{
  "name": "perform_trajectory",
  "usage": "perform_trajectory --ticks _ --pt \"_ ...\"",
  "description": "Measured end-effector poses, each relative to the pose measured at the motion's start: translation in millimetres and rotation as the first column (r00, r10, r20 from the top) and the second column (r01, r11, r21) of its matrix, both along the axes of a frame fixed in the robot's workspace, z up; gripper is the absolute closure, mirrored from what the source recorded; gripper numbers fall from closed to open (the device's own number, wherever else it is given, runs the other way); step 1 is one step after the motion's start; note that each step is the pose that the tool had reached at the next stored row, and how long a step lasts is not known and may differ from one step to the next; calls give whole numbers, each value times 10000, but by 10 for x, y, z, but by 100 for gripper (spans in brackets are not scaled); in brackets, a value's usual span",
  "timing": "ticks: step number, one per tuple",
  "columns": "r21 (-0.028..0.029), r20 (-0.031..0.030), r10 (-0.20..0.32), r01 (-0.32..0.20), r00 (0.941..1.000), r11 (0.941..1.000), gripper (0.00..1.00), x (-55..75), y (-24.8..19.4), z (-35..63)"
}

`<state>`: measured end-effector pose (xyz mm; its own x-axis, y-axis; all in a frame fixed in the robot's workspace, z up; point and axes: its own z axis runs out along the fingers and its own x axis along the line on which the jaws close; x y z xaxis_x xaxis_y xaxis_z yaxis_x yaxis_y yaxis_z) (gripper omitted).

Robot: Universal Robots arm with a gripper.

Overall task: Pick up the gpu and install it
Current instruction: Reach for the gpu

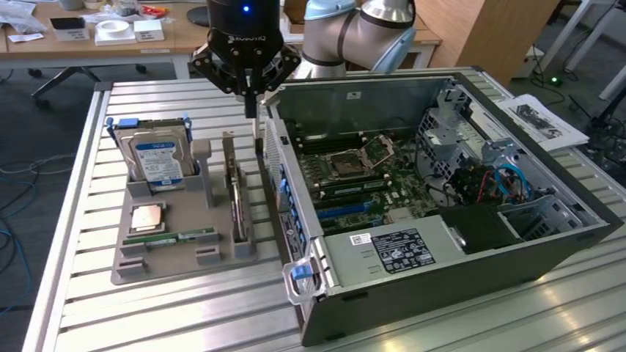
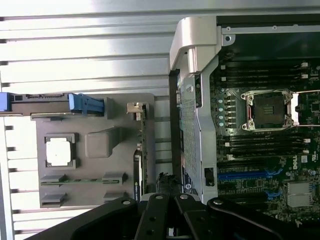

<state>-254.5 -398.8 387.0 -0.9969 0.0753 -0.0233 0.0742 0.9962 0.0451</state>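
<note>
The gpu [image 1: 236,196] stands on edge in a slot of the grey holder tray [image 1: 166,262], a thin dark card with a silver bracket at its far end. In the wrist view the gpu [image 2: 141,150] is a slim dark strip between the tray and the case wall. My gripper [image 1: 251,110] hangs above the card's far end, in the gap between tray and computer case. Its fingers are shut, with nothing between them. They are well clear of the card. The dark gripper [image 2: 167,210] linkage sits along one edge of the wrist view.
An open computer case [image 1: 440,191] lies at the exterior view's right, its motherboard [image 2: 260,130] and blue slots [image 2: 245,175] exposed. The tray also holds a hard drive [image 1: 157,158] in a blue caddy, a processor [image 1: 146,218] and a green memory stick [image 1: 181,238]. A slatted metal table [image 1: 146,315] bears it all.
</note>
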Motion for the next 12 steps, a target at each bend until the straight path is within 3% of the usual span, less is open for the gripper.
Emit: perform_trajectory --ticks 12 --pt "0 0 0 0 10000 10000 89 -71 0 -2"
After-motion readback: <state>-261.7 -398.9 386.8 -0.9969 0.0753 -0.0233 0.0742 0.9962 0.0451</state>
